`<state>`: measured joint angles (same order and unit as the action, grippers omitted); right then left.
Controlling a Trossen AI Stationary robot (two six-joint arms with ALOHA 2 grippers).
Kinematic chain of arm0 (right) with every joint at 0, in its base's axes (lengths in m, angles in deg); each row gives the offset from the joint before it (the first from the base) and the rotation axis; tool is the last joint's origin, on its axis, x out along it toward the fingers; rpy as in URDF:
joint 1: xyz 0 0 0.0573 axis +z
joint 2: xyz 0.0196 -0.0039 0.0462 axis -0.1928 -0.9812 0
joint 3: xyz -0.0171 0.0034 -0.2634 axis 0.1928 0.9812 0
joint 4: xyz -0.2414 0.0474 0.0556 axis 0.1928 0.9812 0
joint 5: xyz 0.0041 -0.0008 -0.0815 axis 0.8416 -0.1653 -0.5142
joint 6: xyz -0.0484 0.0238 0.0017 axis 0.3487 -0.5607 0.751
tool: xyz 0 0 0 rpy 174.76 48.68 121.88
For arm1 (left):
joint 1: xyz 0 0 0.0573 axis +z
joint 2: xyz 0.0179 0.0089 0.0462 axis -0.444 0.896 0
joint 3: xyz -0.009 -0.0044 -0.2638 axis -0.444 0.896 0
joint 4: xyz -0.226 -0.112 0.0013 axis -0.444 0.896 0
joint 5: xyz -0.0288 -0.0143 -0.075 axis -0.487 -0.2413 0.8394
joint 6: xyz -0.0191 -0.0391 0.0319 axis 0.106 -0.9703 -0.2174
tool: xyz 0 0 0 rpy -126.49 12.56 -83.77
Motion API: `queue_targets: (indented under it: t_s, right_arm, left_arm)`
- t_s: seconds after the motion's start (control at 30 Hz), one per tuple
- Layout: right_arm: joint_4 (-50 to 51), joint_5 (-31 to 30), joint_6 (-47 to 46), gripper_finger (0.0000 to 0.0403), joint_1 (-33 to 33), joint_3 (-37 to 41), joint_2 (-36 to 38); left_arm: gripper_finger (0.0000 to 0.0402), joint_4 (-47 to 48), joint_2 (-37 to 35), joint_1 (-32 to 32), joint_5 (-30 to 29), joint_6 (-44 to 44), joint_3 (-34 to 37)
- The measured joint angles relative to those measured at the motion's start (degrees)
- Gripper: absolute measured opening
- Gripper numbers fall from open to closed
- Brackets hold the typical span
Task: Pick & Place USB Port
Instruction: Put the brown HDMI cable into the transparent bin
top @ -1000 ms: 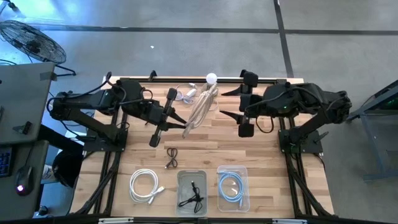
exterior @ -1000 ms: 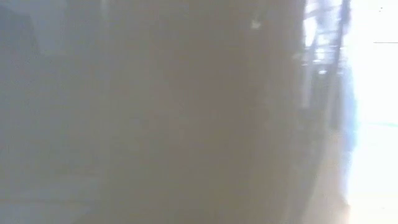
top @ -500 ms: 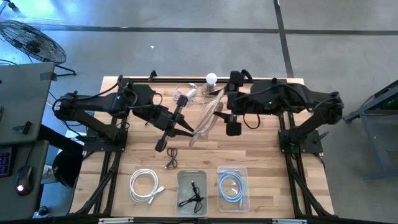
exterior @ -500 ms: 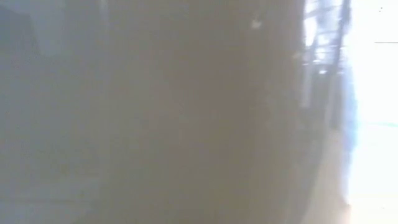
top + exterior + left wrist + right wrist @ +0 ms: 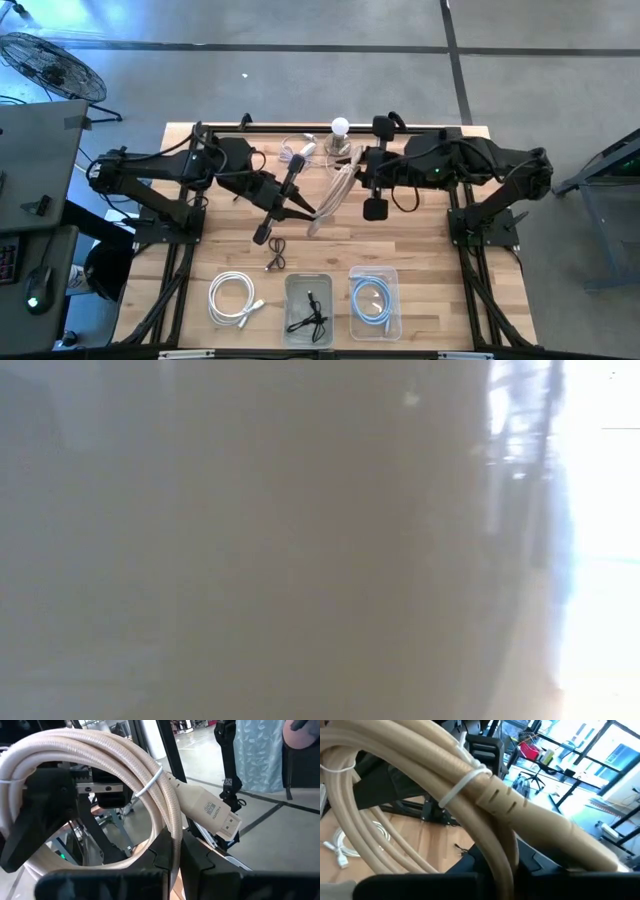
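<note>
A beige cable tied into a coil [image 5: 330, 192] hangs above the middle of the table between both arms. Its flat plug [image 5: 212, 815] is marked HDMI, and white ties [image 5: 462, 784] bind the loops. My left gripper [image 5: 308, 212] reaches in from the left and is shut on the coil's near end. My right gripper [image 5: 347, 172] comes from the right and is shut on the coil's far part. The low view shows a blurred grey-brown surface, with a bright strip of the room at its right. My left gripper pinches one strand of the coil [image 5: 175, 851] between its two fingers. It comes in about level from the table's left, and the loops arch above the fingers, clear of the table. My right gripper pinches strands of the coil [image 5: 506, 854] between its fingers, just below the thick plug sleeve [image 5: 512, 805]. It comes from the table's right, slanting a little downward, with the coil lifted clear.
On the near part of the table lie a white coiled cable [image 5: 235, 298], a small black cable [image 5: 277, 252], a clear bin with a black cable [image 5: 308, 308] and a clear bin with a blue cable [image 5: 374, 300]. A white cable [image 5: 298, 152] and a white ball [image 5: 340, 126] sit at the far edge.
My right gripper has moved toward the table's left onto the coil, its wide-open fingers closing on it. My left gripper has carried the coil a little toward the right and near edge, and the coil stays lifted.
</note>
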<state>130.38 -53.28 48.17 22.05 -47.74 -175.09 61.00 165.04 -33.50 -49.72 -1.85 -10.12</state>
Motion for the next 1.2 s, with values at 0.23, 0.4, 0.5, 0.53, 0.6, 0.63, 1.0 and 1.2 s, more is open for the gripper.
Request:
queue_targets:
  t_s: [0.23, 0.4, 0.5, 0.53, 0.6, 0.63, 1.0, 1.2]
  right_arm:
    - [0.87, -7.67, 0.44, 0.0024, 3.69, 0.0, 0.9]
    - [0.33, -10.86, -0.48, 0.0024, 5.71, 0.0, 2.27]
    - [0.78, -11.87, -0.95, 0.0023, 6.57, 0.02, 2.54]
    - [1.38, -12.36, -0.87, 0.0023, 6.79, 0.02, 2.6]
    - [1.68, -12.5, -0.76, 0.0023, 7.55, 0.07, 2.67]
    - [1.47, -12.56, -1.05, 0.0023, 7.83, 0.07, 2.67]
    - [13.06, -12.86, -16.43, 0.0023, 12.16, 0.09, 2.03]
    - [21.92, -6.47, -32.1, 0.0023, 15.91, 0.09, 0.41]
  left_arm:
    - [0.0027, 0.65, -0.7, 0.0, -2.53, 0.41, 0.07]
    - [0.0041, -0.1, -3.27, 0.0, -7.34, 0.52, 0.04]
    - [0.0049, 1.66, -4.6, -0.02, -10.7, -0.39, 0.04]
    - [0.0054, 2.46, -5.04, -0.02, -11.23, -0.28, 0.04]
    - [0.0066, 3.72, -6.05, -0.02, -12.53, -0.03, -0.04]
    - [0.0073, 4.58, -6.47, -0.02, -12.88, -0.03, -0.04]
    - [0.0154, 17.72, -11.58, -0.02, -24.02, 2.97, -0.04]
    - [0.0163, 20.92, -13.58, 0.0, -25.91, 2.79, -0.04]
